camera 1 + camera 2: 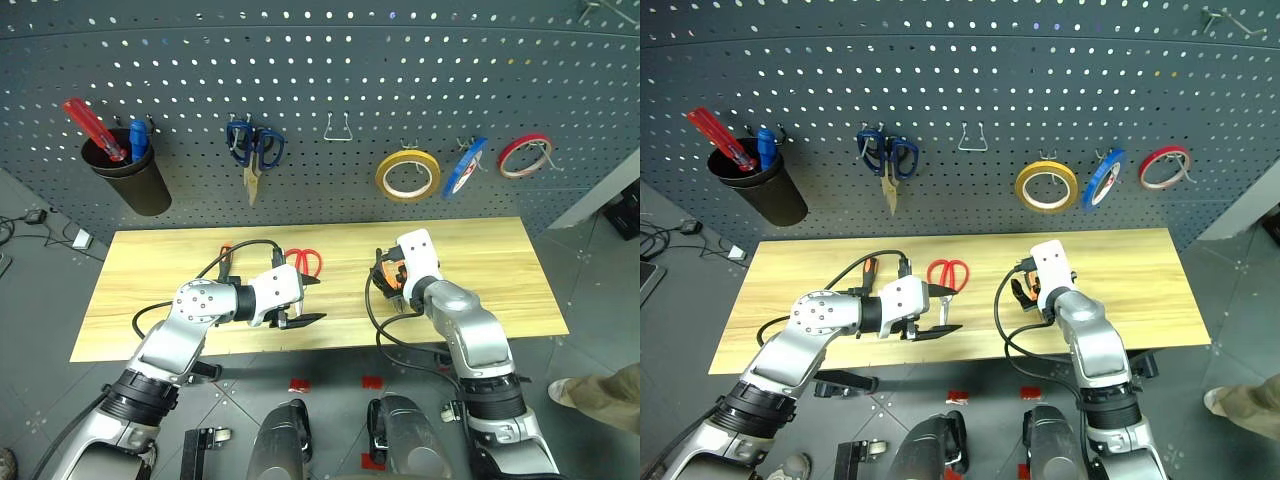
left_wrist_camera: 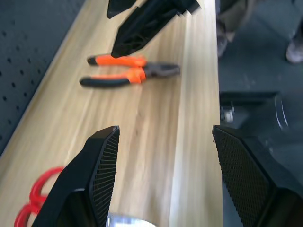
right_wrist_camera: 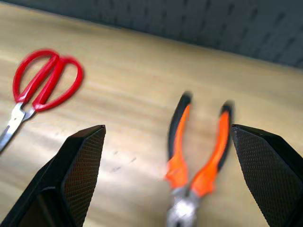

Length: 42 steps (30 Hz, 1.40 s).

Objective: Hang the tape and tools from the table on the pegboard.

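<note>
Two grippers hover low over the table (image 1: 140,260), both spread wide with nothing held.

The right gripper (image 3: 165,137) hangs over the pliers (image 3: 196,156) lying on the wood about midway between the near and back edges; the left gripper (image 2: 163,137) sits beside the red-handled scissors (image 1: 948,272) at mid-table. The screwdriver (image 1: 868,268) lies partly hidden behind the left arm. The yellow tape (image 1: 407,176) hangs on the pegboard (image 1: 320,70).

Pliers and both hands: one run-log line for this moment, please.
pliers: flat on table, unheld | right hand: open above pliers | left hand: open, empty | yellow tape: on pegboard | red scissors: on table
</note>
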Tool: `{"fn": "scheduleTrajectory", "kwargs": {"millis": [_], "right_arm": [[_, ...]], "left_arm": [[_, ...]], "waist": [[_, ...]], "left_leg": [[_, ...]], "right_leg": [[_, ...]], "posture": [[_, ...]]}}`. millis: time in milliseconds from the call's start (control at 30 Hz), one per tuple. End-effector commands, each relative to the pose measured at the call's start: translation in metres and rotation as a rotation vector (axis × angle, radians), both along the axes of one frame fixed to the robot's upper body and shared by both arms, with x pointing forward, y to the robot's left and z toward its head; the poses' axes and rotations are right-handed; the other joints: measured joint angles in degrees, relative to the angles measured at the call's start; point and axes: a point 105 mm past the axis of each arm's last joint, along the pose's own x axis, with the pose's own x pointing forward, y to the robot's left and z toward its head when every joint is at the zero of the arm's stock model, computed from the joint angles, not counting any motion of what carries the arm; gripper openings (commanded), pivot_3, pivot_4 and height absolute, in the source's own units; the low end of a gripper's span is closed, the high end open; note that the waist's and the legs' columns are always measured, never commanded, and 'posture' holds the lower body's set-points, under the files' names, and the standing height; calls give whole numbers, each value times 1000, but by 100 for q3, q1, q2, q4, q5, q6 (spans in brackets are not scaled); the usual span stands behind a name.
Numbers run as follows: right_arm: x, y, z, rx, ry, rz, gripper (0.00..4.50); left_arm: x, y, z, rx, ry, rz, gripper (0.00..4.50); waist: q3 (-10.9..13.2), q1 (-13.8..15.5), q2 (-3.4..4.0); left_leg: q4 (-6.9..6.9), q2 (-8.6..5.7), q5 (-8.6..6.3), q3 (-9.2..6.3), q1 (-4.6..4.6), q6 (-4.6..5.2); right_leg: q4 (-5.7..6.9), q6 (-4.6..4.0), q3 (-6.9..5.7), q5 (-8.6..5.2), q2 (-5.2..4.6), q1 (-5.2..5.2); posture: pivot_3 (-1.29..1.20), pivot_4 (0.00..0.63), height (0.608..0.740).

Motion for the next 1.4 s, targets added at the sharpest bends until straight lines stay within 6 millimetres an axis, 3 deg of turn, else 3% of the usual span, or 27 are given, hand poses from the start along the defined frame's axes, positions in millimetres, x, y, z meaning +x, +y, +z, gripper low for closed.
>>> {"fn": "scheduleTrajectory", "kwargs": {"millis": [33,167,533,867,967,1033,1100,1133,1233,1300,1400], "right_arm": [[3,-7,-9,13,77,-89,4475],[12,-19,-21,-50,110,-165,4475],[45,-17,-41,-76,162,-170,4475],[50,-18,-60,-51,283,-190,4475],[51,-17,-61,-66,275,-181,3903],[52,-16,-62,-84,257,-174,3255],[54,-15,-53,-85,189,-149,2642],[56,-13,-38,-94,106,-113,2529],[42,-4,1,-93,-83,-18,2529],[29,0,15,-92,-155,13,2528],[2,13,50,-6,-317,30,2528]], "left_arm": [[-11,4,-7,61,-12,-43,3294],[-19,6,-15,109,-13,-73,3294],[-14,2,-13,101,-32,-79,3294],[-11,0,-11,93,-35,-77,3294],[-11,0,-11,90,-35,-75,3294],[-10,0,-10,73,-29,-62,3294],[-10,2,-9,60,-26,-44,3294],[-10,4,-8,51,-26,-27,3294],[-8,15,1,-30,-20,65,3294],[-6,20,5,-75,-31,120,3294],[0,29,24,-228,-64,244,3294]], "waist": [[1,-1,1],[13,3,11],[21,-13,17],[20,-24,16],[20,-35,16],[19,-45,15],[19,-51,15],[19,-52,15],[21,-48,18],[21,-57,18],[19,-61,16]], "left_leg": [[-5,0,0,1,0,0],[-10,-1,0,3,-2,0],[-14,0,-1,9,-5,0],[-12,0,0,15,-9,0],[-13,2,0,14,-9,0],[-12,1,0,14,-9,0],[-11,1,0,15,-9,0],[-12,1,0,15,-9,0],[-15,1,0,14,-21,0],[-13,1,0,15,-61,0],[-7,3,1,12,-78,-1]], "right_leg": [[-1,-2,1,-1,0,-1],[-3,-5,1,-3,-1,-6],[-3,-4,3,-4,1,-13],[1,-4,6,-3,0,-20],[2,-4,6,-3,0,-20],[1,-4,6,-3,0,-20],[2,-4,7,-3,0,-19],[2,-3,6,-3,0,-19],[1,-3,9,-4,0,-32],[7,-2,11,-4,0,-75],[11,-2,7,-2,0,-92]], "posture": [[-200,284,740],[-190,293,740],[-186,281,740],[-186,270,740],[-189,268,740],[-190,265,740],[-189,263,740],[-185,262,740],[-189,262,740],[-195,262,740],[-197,260,740]]}}
